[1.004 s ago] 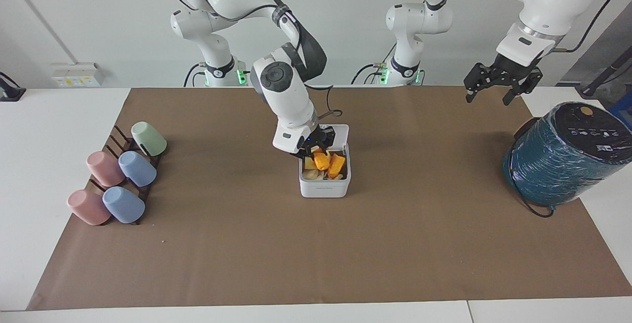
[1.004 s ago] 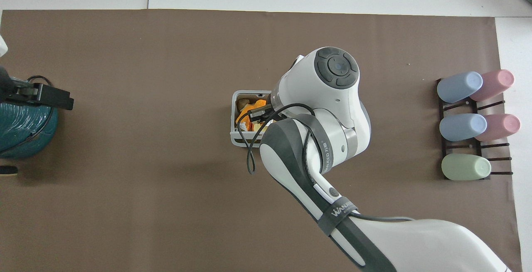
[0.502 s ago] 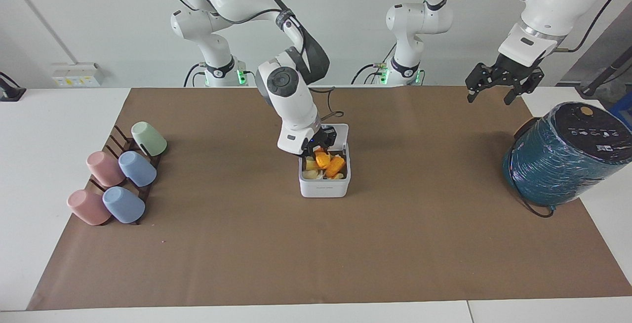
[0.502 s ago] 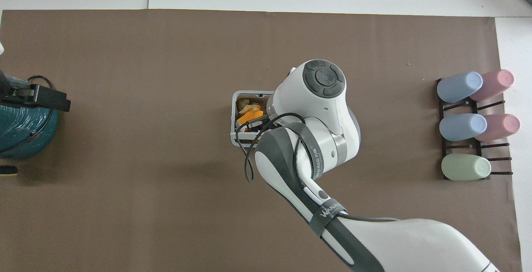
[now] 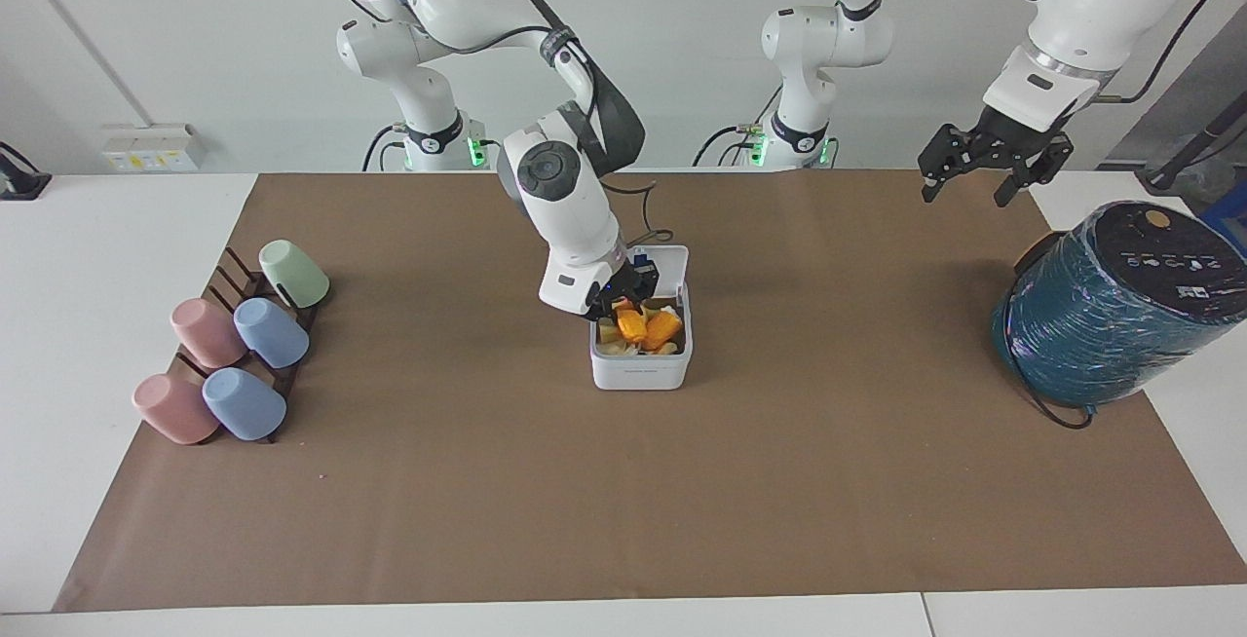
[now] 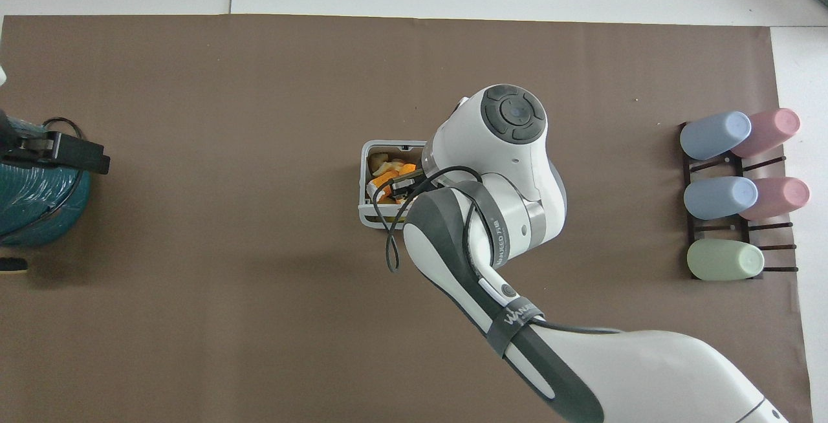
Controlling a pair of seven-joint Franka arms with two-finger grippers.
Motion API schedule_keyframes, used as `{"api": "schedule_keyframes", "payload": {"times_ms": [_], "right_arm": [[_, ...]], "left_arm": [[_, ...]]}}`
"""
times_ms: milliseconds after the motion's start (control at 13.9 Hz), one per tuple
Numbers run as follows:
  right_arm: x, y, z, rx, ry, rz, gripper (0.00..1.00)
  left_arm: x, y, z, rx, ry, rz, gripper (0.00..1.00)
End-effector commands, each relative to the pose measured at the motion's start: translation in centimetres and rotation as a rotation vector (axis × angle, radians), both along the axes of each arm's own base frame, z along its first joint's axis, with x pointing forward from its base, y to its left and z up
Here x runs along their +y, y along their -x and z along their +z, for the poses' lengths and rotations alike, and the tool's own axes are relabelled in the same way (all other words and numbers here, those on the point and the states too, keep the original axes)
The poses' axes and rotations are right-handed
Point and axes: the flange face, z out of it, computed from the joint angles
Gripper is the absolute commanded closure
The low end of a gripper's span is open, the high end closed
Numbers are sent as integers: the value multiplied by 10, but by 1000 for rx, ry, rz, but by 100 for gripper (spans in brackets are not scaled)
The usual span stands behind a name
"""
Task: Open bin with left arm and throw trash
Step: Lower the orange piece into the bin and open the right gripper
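Orange trash (image 5: 643, 327) sits in the open bin (image 5: 640, 374) mid-desk. Our right pincer (image 5: 623, 306) dips at its ten o'clock, and we cannot tell its grip. Our left pincer (image 5: 963, 197) waits spread near the teal cylinder (image 5: 1101, 325). We'd rise straight, clear of the lid (image 5: 667, 262).

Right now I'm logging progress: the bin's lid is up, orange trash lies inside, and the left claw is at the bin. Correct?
One slip: the right claw is at the bin, as the facing view shows. The left claw hangs near the teal cylinder. Lid up, orange trash inside: correct.
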Motion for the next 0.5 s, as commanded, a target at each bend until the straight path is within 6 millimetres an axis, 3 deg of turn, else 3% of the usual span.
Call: {"api": "schedule_keyframes", "payload": {"times_ms": [0, 215, 430], "right_arm": [[1, -3, 4, -8, -26, 6, 34], [6, 0, 5, -6, -27, -21, 23], [6, 2, 15, -7, -31, -18, 23]], "left_arm": [[4, 8, 1, 8, -13, -5, 0], [4, 8, 1, 6, -13, -5, 0], [4, 8, 0, 9, -13, -5, 0]]}}
